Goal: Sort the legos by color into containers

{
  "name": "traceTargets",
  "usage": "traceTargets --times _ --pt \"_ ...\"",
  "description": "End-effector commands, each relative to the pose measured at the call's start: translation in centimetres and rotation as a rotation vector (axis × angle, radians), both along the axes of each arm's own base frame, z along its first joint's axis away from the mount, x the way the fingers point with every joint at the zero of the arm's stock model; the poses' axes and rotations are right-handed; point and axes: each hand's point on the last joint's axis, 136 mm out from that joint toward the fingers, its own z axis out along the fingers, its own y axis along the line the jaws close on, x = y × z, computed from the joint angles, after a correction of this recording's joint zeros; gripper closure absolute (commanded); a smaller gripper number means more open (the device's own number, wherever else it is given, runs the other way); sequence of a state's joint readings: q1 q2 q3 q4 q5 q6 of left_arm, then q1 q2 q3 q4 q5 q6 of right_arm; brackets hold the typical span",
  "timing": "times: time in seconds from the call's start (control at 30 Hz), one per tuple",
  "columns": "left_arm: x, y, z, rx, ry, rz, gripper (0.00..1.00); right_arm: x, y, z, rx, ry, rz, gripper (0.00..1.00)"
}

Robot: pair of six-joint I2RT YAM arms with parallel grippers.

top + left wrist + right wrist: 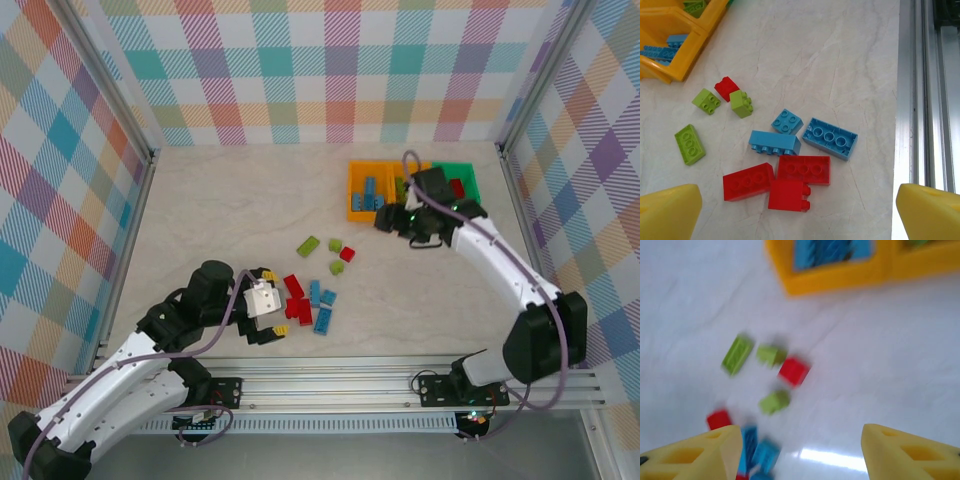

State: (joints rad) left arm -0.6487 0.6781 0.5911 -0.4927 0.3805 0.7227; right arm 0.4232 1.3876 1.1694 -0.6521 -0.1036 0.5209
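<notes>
Mid-sort. Right gripper (799, 452) hanging released, empty, beside orange bin (835, 282) of blue bricks (832, 250). Left gripper (800, 212) gaping over loose legos (775, 142); next likely needing descent onto red brick (803, 169).

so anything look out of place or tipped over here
Nothing spilled or damaged. Two loose bricks lie tipped on their sides, studs pointing sideways: a long blue brick and a red brick, both in the cluster on the table.

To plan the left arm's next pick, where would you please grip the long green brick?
Probably from above, closing across the two long sides of the long green brick: it lies flat, hollow underside up, with nothing touching it.
</notes>
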Motion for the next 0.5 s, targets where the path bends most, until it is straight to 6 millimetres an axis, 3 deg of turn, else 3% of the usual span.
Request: traceTargets --times 0.0,0.1,0.33,0.47 --pt "0.5 -0.2 0.5 -0.017 -0.01 -0.003 0.0 -3.4 2.8 -2.4 0.016 0.11 0.035 0.35" --pt "0.5 -0.4 0.4 -0.019 0.005 -0.013 0.0 -3.7 4.1 -3.6 -0.047 0.152 0.022 0.35" --pt "0.4 -0.6 1.2 -0.075 -0.009 -0.009 0.0 0.6 6.9 -7.7 -0.19 0.196 0.014 0.33" --pt "0.3 -0.2 1.1 -0.065 -0.025 -0.002 0.0 2.6 6.6 -11.0 -0.369 0.225 0.015 0.32"
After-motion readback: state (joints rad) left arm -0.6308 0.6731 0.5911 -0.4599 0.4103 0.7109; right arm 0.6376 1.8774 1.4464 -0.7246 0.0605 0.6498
